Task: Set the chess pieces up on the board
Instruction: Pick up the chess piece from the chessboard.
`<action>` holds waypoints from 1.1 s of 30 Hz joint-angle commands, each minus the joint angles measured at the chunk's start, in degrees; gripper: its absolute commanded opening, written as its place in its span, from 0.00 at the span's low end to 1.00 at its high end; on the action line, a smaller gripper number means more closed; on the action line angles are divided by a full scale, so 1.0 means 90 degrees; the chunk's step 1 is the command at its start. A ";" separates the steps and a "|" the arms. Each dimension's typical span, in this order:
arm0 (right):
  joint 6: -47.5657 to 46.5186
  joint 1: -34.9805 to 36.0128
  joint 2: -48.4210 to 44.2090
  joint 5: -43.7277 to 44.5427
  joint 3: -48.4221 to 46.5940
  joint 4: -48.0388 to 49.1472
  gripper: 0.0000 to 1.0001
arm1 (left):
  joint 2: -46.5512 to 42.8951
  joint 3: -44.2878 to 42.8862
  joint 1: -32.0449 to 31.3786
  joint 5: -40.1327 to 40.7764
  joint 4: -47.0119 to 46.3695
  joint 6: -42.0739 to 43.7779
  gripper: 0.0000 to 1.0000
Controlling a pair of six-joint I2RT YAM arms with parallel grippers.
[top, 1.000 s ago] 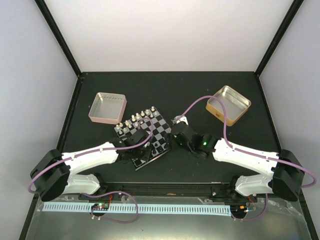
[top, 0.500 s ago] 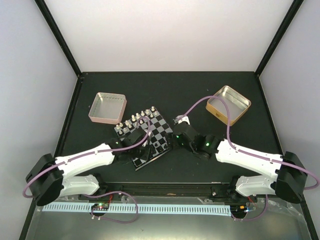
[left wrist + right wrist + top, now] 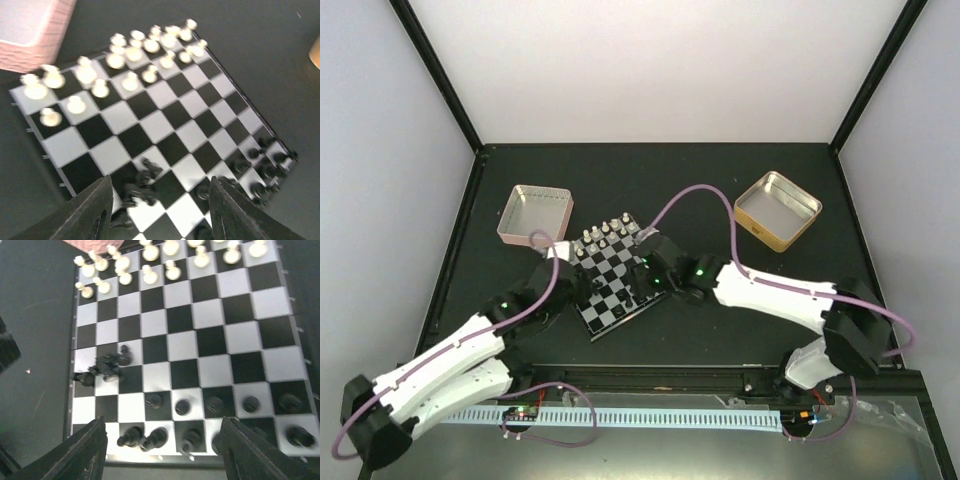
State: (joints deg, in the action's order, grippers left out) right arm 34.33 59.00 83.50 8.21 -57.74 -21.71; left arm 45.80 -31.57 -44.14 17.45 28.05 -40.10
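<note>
The board [image 3: 608, 283] lies tilted at mid-table. Pale chess pieces [image 3: 603, 236] stand in two rows along its far edge [image 3: 172, 260]. Black chess pieces [image 3: 215, 405] stand along the near edge. A small heap of toppled black pieces [image 3: 139, 186] [image 3: 107, 366] lies on squares near one corner. My left gripper [image 3: 160, 202] is open above that heap and holds nothing; it hangs at the board's left corner [image 3: 563, 272]. My right gripper [image 3: 165, 442] hovers open and empty over the black rows, at the board's right side [image 3: 648, 272].
An open pink tin [image 3: 534, 215] sits just beyond the board's left corner, close to the pale pieces [image 3: 30, 30]. An open gold tin [image 3: 777, 208] stands at the back right. Both arms reach in low from the near edge.
My left gripper has opened and drawn back leftward from the board's near side to its left corner. My right gripper has moved left over the board, its jaws a little narrower.
</note>
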 commanded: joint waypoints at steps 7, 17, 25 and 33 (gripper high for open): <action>-0.0677 0.0303 0.1852 -0.1046 -0.1564 -0.0026 0.51 | -0.1757 0.0607 0.1331 -0.0086 0.0951 -0.0285 0.59; -0.0666 0.0427 0.3154 -0.0655 -0.2442 -0.0235 0.37 | -0.1934 0.0764 0.1438 -0.0289 0.1003 -0.0405 0.59; -0.0746 0.0426 0.3601 -0.0123 -0.2770 -0.0361 0.33 | -0.1880 0.0764 0.1465 -0.0308 0.0972 -0.0377 0.59; -0.0845 0.0428 0.4017 -0.0048 -0.3118 -0.0471 0.27 | -0.1830 0.0763 0.1468 -0.0327 0.0958 -0.0365 0.59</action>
State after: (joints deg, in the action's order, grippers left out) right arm 27.68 62.70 118.32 5.98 -84.09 -24.93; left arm 28.91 -24.82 -31.44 15.11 36.21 -43.31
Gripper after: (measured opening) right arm 0.296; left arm 0.593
